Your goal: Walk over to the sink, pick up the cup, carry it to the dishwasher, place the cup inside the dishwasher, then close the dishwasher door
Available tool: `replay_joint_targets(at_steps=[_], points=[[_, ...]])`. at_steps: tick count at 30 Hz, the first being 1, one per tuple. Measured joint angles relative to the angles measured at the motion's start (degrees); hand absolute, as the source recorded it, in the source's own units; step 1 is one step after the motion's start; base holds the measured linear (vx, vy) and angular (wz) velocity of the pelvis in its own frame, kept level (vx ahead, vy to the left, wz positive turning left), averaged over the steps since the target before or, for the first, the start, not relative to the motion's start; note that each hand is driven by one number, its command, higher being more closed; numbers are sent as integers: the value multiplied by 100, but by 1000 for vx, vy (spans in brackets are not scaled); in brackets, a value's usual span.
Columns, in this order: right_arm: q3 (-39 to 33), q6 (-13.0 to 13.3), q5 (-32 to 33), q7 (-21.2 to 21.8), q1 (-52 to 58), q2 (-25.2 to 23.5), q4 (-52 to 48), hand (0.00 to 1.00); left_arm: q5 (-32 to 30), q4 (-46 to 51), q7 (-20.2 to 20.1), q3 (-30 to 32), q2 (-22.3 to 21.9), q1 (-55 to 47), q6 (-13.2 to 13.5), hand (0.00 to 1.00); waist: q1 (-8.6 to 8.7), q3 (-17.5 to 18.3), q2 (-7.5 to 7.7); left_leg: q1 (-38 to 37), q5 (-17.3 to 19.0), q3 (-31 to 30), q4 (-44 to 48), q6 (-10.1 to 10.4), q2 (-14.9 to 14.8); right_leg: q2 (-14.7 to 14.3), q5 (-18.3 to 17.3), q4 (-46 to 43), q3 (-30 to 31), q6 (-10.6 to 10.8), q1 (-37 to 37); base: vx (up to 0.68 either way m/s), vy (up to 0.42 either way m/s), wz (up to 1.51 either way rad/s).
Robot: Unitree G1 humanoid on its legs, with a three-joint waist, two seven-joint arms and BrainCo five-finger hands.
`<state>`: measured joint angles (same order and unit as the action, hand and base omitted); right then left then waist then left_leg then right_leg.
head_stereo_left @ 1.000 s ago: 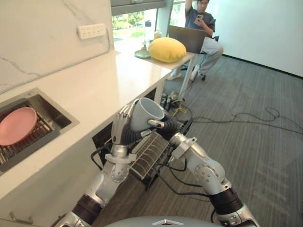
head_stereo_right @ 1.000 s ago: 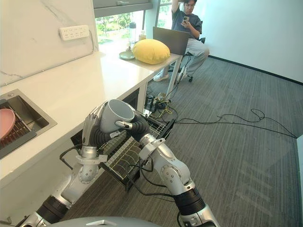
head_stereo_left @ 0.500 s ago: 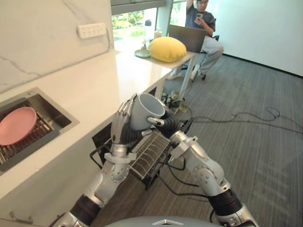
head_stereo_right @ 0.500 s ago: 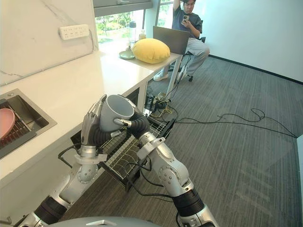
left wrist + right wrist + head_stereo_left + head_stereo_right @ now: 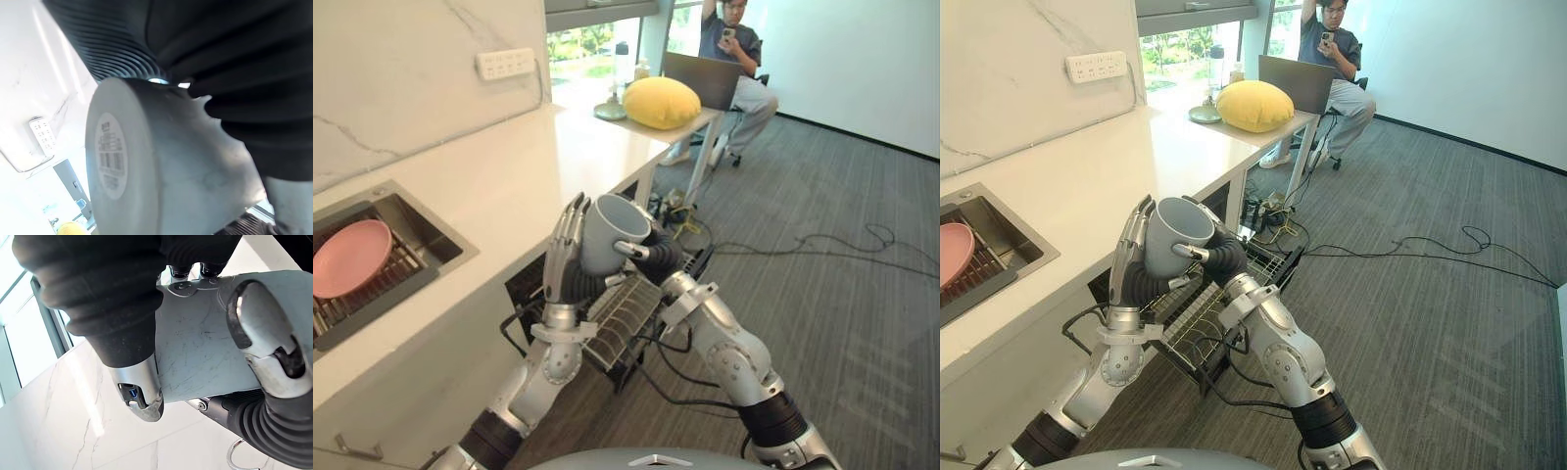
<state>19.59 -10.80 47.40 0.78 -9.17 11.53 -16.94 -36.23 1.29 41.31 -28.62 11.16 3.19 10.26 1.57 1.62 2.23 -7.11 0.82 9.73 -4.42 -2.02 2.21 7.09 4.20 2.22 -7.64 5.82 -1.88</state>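
Observation:
A grey cup [image 5: 607, 235] hangs in the air, tilted, above the wire dishwasher rack [image 5: 622, 318] that sticks out from under the counter. My right hand [image 5: 653, 257] is curled round the cup, with a fingertip below the rim; its fingers [image 5: 264, 345] press on the cup's wall [image 5: 205, 342]. My left hand [image 5: 563, 259] stands on the cup's other side with straight fingers pointing up along the wall. The cup's base [image 5: 112, 161] with a label faces the left wrist view.
The white counter [image 5: 529, 176] runs along the left, with a sink [image 5: 426, 250] holding a pink plate [image 5: 350, 258]. Farther back stands a table with a yellow cushion [image 5: 659, 102] and a laptop, and a person [image 5: 734, 49] sits behind it. Cables [image 5: 822, 245] lie on the carpet.
My left hand's fingers have uncurled from the cup and now stand straight beside it. The right hand keeps the cup, almost in the same place.

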Motion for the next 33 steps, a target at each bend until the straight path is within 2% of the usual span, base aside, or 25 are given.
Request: replay_joint_targets(at_steps=[10,21,25,33], points=[[-65,267,-4,13,0,-251,184,100,70,-304,52,372,-115,-14,-59,0,24,1,-5,4,-44,-26,-18,-1,2,7,3,-5,-70,-5,-12,-13,-5,2],[-70,342,-5,14,10,-429,465,100,239,-480,82,647,-342,-6,-80,0,39,2,-9,5,-77,-32,-43,6,1,9,-4,-5,-88,-22,-14,-6,-2,0],[-78,442,-3,5,77,-435,472,100,359,-480,83,840,-403,-7,-93,0,41,3,-10,3,-88,-31,-43,6,1,9,0,-7,-90,-30,-16,0,0,0],[-483,666,7,-10,238,-522,473,100,611,-480,105,1097,-555,-7,-96,0,42,6,-16,1,-109,-30,-44,8,-1,9,7,-15,-95,-43,-17,0,0,0]])
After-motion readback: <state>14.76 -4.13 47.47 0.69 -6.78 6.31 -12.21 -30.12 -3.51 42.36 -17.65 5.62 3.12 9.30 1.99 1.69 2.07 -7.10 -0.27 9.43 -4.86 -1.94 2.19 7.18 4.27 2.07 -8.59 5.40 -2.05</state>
